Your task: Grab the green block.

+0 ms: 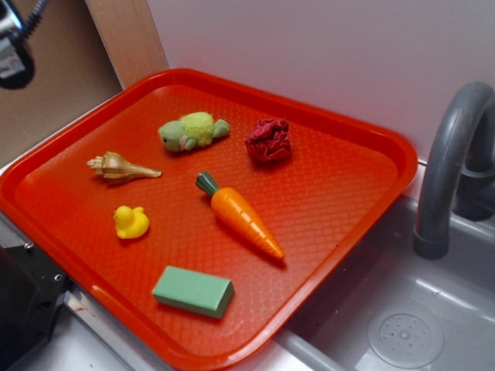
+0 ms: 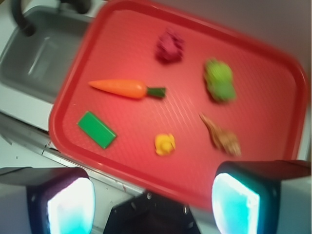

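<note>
lying near tray point(image 1: 363, 131) edge, green block point(image 1: 192, 291) unobstructed.

Open tray floor surrounds the green block point(image 1: 192, 291) on every side, leaving it clear from above. The carrot point(image 1: 240, 216) and yellow duck point(image 1: 131, 222) lie nearest, both apart from it.

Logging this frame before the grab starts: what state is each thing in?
green block: lying flat near the tray's front edge, untouched.
gripper: open, high above the tray, holding nothing.
carrot: lying on its side, mid-tray.
plush turtle: resting on the tray.
rubber duck: upright.
seashell: lying flat.
red tray: beside the sink.
</note>
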Tool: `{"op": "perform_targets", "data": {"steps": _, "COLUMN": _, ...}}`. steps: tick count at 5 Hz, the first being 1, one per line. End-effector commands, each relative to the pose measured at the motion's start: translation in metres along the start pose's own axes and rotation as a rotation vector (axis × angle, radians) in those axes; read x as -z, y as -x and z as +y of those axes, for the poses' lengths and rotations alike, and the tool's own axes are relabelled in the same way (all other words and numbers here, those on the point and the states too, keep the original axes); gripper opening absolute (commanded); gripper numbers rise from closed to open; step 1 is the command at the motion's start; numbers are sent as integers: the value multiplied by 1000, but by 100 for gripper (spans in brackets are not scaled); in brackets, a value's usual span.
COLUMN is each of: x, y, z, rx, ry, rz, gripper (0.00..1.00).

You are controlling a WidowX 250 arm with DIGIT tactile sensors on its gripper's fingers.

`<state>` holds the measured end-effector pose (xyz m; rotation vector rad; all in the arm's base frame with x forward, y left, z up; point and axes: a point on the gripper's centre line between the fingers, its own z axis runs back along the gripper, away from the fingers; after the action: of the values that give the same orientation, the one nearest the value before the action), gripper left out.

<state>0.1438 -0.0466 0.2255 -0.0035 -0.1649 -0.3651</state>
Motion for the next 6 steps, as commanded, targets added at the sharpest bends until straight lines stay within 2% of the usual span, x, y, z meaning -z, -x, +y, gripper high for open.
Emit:
{"op": "perform_targets", "data": {"steps": 1, "x": 25, "y": -9, "z": -44, "rx": 484, "ry": 34, "rz": -49, "gripper": 100}}
{"op": "perform_targets", "data": {"steps": 2, "x": 49, "y": 3, "z": -60, "rx": 631, "ry": 87, "rz": -8, "gripper": 100}}
{"op": "perform_targets", "data": {"steps": 3, "x": 71, "y": 14, "z": -68, "rx": 704, "ry": 97, "rz": -9, "gripper": 100}}
{"op": "perform_targets", "data": {"steps": 4, "x": 88, "y": 9, "z": -69, "rx": 667, "ry": 63, "rz": -66, "gripper": 100}}
{"op": "perform_targets", "data": {"steps": 5, "x": 112, "y": 0, "z": -69, "rx": 611, "ry": -10, "rz": -121, "gripper": 100}}
{"op": "perform_targets", "data": {"steps": 6, "x": 136, "y": -9, "z": -71, "rx": 574, "ry": -16, "rz": -109, "gripper": 100}}
